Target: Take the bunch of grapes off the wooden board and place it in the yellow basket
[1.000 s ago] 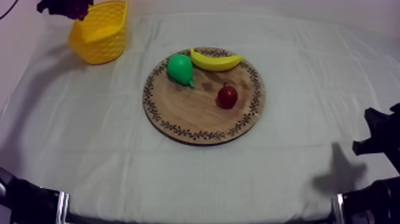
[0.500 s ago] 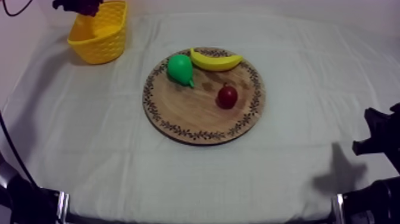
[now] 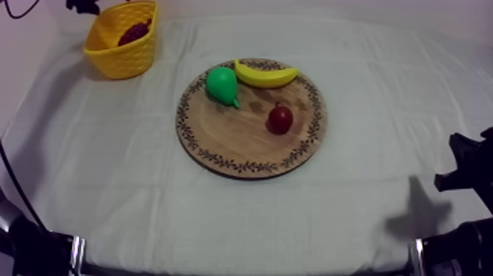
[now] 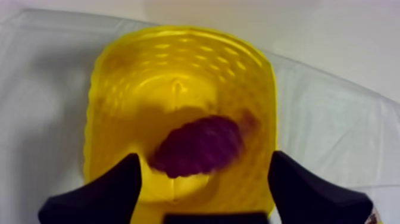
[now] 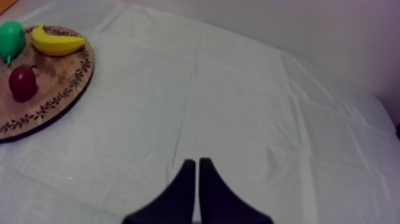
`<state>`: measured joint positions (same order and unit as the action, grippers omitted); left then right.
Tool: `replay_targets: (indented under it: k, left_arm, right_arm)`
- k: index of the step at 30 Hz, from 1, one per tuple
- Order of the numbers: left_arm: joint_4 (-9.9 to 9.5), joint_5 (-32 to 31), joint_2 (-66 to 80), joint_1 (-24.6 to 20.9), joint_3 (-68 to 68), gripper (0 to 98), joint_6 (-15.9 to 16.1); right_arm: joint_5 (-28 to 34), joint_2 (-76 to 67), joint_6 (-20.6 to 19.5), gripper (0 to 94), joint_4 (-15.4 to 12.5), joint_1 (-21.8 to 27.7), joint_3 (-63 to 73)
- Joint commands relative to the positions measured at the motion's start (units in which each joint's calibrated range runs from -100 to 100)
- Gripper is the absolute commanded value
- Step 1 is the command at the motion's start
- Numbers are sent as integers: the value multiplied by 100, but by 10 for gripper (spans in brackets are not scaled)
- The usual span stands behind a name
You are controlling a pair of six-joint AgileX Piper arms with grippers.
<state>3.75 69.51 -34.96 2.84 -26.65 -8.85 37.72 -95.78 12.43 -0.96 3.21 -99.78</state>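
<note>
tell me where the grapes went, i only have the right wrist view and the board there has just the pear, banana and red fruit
observer: The bunch of grapes lies inside the yellow basket.
operator: is the left hand gripping it
observer: No. The left hand is open above the basket, its fingers apart and the grapes lying loose on the basket floor below.
operator: where does the basket sit
observer: In the top view it stands on the cloth at the far left, apart from the wooden board.
</note>
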Motion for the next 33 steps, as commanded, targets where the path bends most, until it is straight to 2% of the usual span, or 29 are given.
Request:
replay_targets:
  k: [1, 10, 18, 25, 33]
  left_arm:
    - [-1, -37, 2, 5, -11, 734, 9]
    - [24, -296, 371, 56, 445, 659, 166]
    - [22, -726, 1486, 177, 1895, 394, 245]
    - [17, -1129, 2856, 222, 3807, 184, 194]
    - [35, -1828, 4533, 55, 6319, 54, 237]
  right_arm:
    - [3, 2, 0, 3, 0, 1, 1]
    - [3, 2, 0, 3, 0, 1, 1]
    - [3, 2, 0, 3, 0, 1, 1]
    - [3, 2, 0, 3, 0, 1, 1]
    - [3, 2, 0, 3, 0, 1, 1]
